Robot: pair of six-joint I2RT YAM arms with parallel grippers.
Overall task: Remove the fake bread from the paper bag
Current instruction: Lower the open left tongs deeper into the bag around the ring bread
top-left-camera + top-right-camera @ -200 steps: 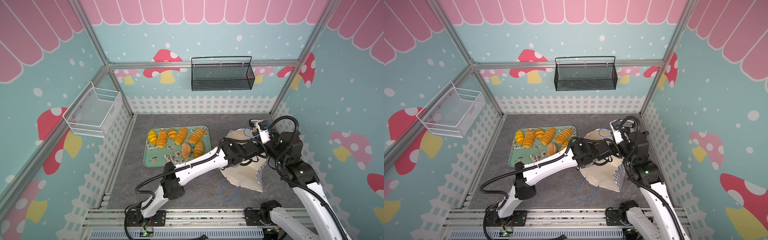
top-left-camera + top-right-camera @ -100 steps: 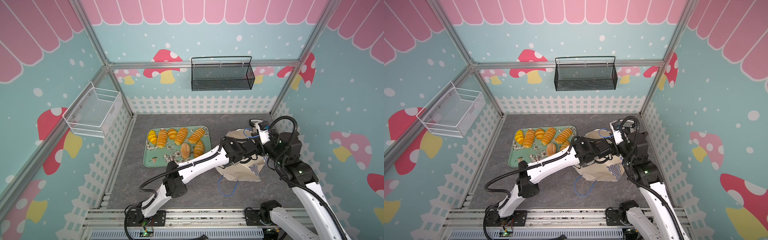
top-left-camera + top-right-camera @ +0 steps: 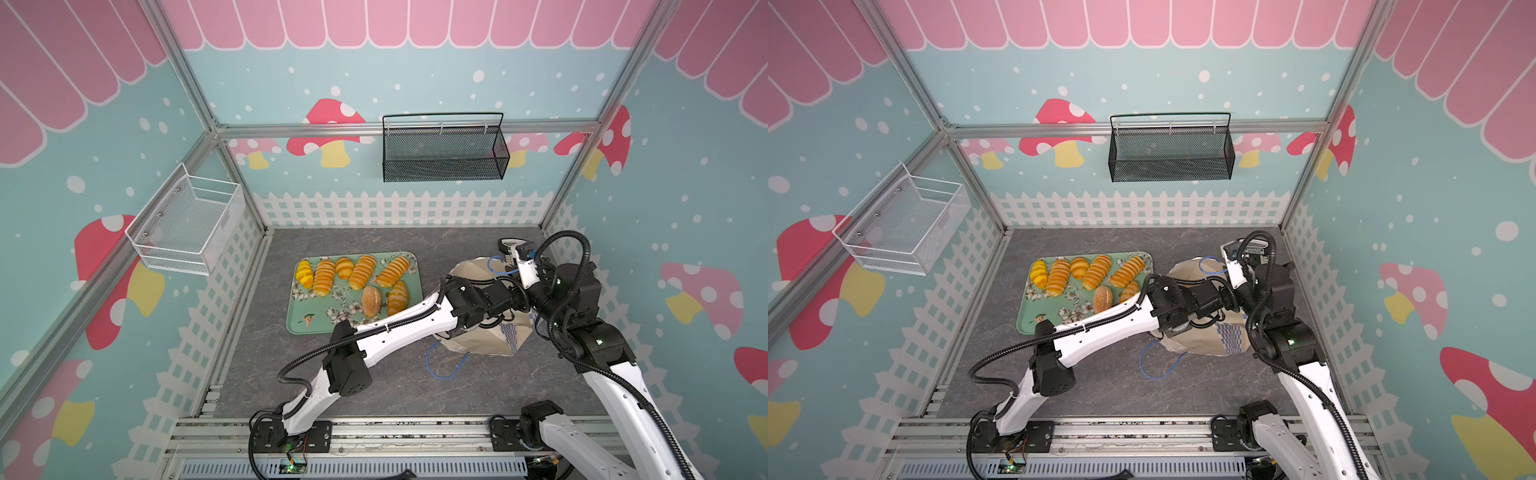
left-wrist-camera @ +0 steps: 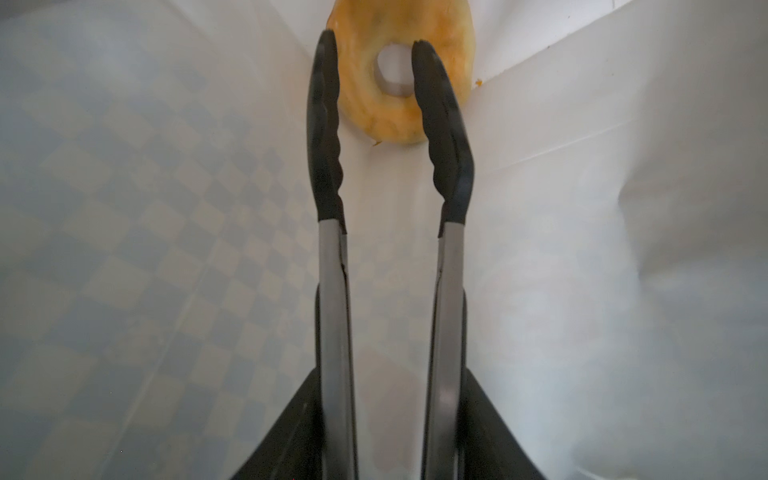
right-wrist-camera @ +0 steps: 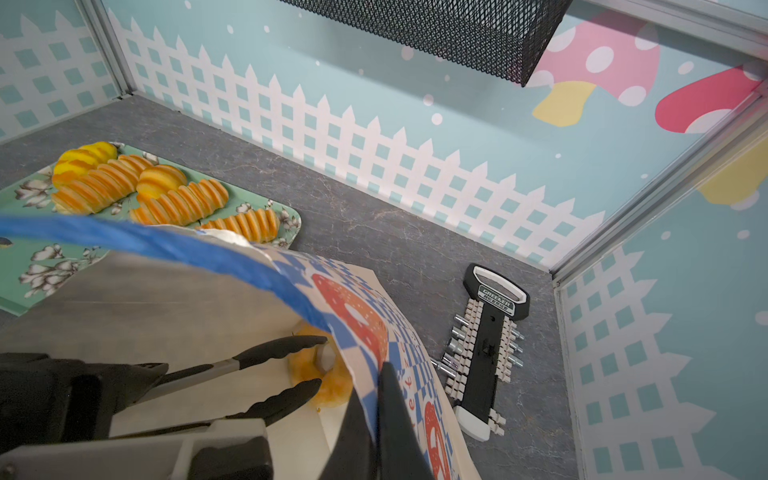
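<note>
The paper bag (image 3: 478, 345) is held upright at the right centre of both top views. Its mouth is turned up toward the top cameras and its long axis runs roughly up from the worktop; the arms hide its exact lean. The right claw (image 5: 374, 428) is closed, pinching the checkered rim of the mouth.

The left claw (image 4: 388, 440) has tong-like fingers, which point down the bag's length. Deep in the bottom fold sits the ring bagel (image 4: 374, 120), its hole facing the mouth. The fingertips are partly apart. One is at the ring's outer edge and the other beside the hole; whether they press it I cannot tell.

Seven loaves (image 3: 362, 272) lie on the tray (image 3: 316, 328) at centre left, most with long axes slanting up and down the frame.

A socket rail (image 5: 490, 332) lies just beside the bag toward the back right corner, and the right wall is near. Grey worktop (image 3: 395, 395) lies open at lower centre, where a blue cord handle (image 3: 428, 362) trails.
</note>
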